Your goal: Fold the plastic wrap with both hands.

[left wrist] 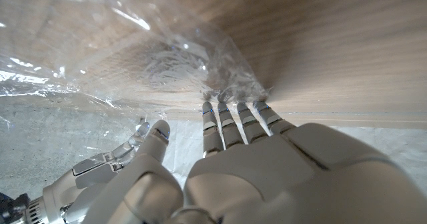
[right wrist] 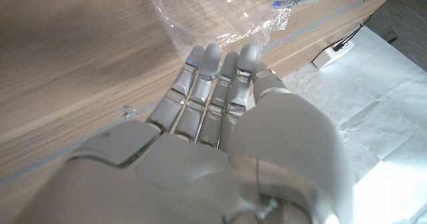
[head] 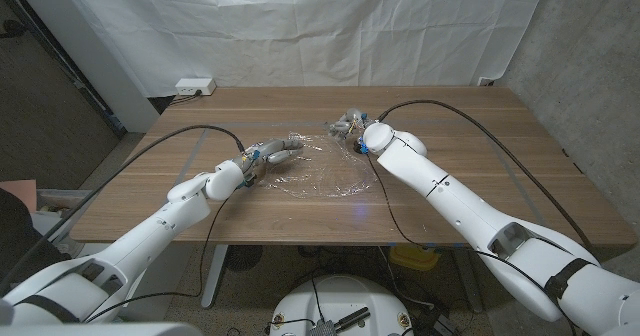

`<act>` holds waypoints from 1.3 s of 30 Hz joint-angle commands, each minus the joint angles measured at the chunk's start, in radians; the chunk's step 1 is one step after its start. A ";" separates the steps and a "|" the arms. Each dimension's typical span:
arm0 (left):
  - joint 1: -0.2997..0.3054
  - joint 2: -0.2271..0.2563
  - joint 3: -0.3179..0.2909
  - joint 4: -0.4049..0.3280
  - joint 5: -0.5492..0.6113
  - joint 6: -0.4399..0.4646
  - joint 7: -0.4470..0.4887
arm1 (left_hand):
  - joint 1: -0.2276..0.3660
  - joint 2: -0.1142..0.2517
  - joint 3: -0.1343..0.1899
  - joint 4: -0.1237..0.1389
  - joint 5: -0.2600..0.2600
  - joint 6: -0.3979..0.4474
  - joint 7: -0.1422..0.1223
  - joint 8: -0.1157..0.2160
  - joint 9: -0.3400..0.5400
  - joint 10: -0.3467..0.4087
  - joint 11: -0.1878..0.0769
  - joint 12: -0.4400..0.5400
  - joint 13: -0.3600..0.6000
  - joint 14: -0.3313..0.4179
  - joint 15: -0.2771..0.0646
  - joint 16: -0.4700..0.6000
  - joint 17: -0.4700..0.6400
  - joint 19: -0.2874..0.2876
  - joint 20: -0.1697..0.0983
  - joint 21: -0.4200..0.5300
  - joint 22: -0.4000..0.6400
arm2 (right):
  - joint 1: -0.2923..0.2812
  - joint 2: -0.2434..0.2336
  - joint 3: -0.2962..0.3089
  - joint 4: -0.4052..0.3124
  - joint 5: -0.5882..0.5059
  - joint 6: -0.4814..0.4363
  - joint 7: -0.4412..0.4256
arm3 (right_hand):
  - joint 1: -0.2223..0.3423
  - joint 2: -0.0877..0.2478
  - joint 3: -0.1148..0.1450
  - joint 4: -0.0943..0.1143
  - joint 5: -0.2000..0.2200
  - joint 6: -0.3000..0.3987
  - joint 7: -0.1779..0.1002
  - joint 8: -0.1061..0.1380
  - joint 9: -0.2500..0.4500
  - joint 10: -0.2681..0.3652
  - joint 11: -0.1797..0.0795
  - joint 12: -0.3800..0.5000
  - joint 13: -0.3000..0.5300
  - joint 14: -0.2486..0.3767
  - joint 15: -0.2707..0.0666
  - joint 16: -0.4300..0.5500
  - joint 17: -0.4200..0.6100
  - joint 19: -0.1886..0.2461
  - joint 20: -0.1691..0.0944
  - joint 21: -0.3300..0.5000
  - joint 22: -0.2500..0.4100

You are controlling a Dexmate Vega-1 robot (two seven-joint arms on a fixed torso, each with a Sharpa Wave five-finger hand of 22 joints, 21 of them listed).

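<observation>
You have one sheet of clear plastic wrap [head: 318,168] lying crumpled on the wooden counter [head: 470,166], about mid-counter between your two arms. Your left robot hand [head: 270,156] reaches in from the left with fingers extended, fingertips [left wrist: 230,112] touching the wrap's left edge; whether it grips the film, I cannot tell. Your right robot hand [head: 350,126] sits at the wrap's far right corner, fingers [right wrist: 212,74] bent and together, tips at the film's edge, grip unclear.
</observation>
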 commanded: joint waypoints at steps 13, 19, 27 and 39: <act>0.018 0.008 -0.011 -0.007 -0.007 -0.003 0.011 | -0.002 0.003 0.000 0.002 0.004 -0.003 0.001 0.005 0.000 -0.001 -0.003 0.000 0.003 -0.006 -0.036 0.006 0.005 0.000 0.010 0.000 0.006 | 0.020 0.109 0.001 0.117 0.046 0.126 -0.102 | 0.032 0.000 0.000 -0.005 -0.014 0.022 0.004 0.003 -0.001 0.016 0.010 0.018 -0.001 0.018 -0.098 0.026 0.007 0.012 0.010 0.026 0.008; 0.020 0.010 -0.013 -0.010 -0.007 -0.004 0.014 | -0.002 0.002 -0.001 0.002 0.004 -0.003 0.001 0.005 0.000 -0.002 -0.002 0.000 0.003 -0.007 -0.035 0.006 0.005 0.000 0.010 -0.001 0.006 | 0.012 0.113 0.001 0.102 0.059 0.148 -0.094 | 0.036 -0.001 -0.003 -0.004 -0.018 0.025 0.005 0.002 -0.002 0.017 0.011 0.020 -0.003 0.017 -0.095 0.034 0.009 0.012 0.011 0.033 0.010; 0.017 0.011 -0.012 -0.007 -0.004 -0.009 0.014 | -0.003 0.002 -0.001 0.002 0.004 -0.003 0.003 0.005 0.000 -0.002 0.000 0.000 0.003 -0.007 -0.036 0.006 0.005 0.000 0.010 -0.002 0.006 | 0.011 0.144 0.005 0.130 0.076 0.169 -0.105 | 0.044 -0.001 -0.004 -0.004 -0.022 0.029 0.008 0.000 -0.005 0.019 0.011 0.024 -0.005 0.017 -0.097 0.044 0.011 0.008 0.013 0.042 0.013; 0.020 0.013 -0.017 -0.005 -0.007 -0.011 0.019 | -0.003 0.002 -0.001 0.002 0.004 -0.004 0.001 0.005 0.000 -0.002 -0.002 0.000 0.003 -0.007 -0.036 0.006 0.005 0.000 0.011 -0.004 0.006 | 0.049 0.194 -0.034 0.230 0.065 0.224 -0.100 | 0.051 -0.002 -0.005 -0.002 -0.027 0.033 0.010 -0.002 -0.004 0.020 0.014 0.026 -0.012 0.017 -0.095 0.049 0.007 0.004 0.014 0.054 0.016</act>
